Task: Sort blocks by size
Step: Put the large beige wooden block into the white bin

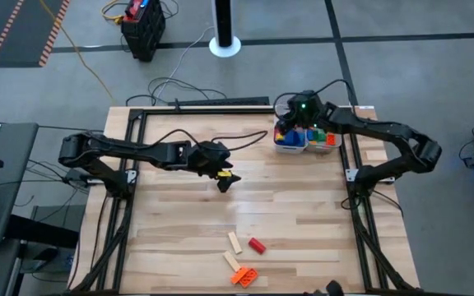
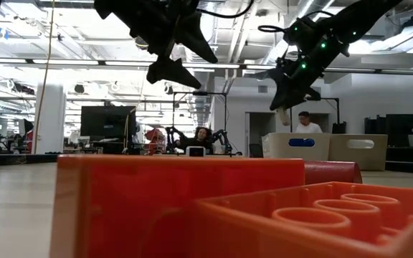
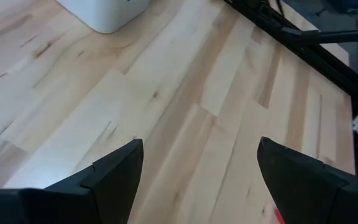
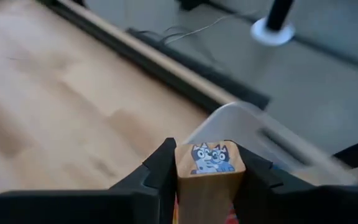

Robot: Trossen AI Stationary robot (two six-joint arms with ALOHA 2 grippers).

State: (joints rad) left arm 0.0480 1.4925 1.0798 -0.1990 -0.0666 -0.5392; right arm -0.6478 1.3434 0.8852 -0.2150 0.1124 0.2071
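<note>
Right gripper (image 4: 207,180) clamping 1 wooden bar (image 4: 209,177) above white trays (image 1: 290,144).
Left gripper (image 3: 197,180), fingers apart, hovering over grained tabletop (image 1: 286,205); 4 blocks lying at 6 o'clock.

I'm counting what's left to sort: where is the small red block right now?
In the high view the red block lies on the table near its front edge, right of centre, just right of a pale wooden bar and above an orange brick.

The bench (image 1: 303,214) presented smooth, pale, matt planked wood, the trays (image 1: 290,146) smooth white plastic, the orange brick (image 2: 314,222) glossy studded plastic, and the bar (image 4: 209,180) in the right end effector (image 4: 207,177) pale wood with a printed face.
</note>
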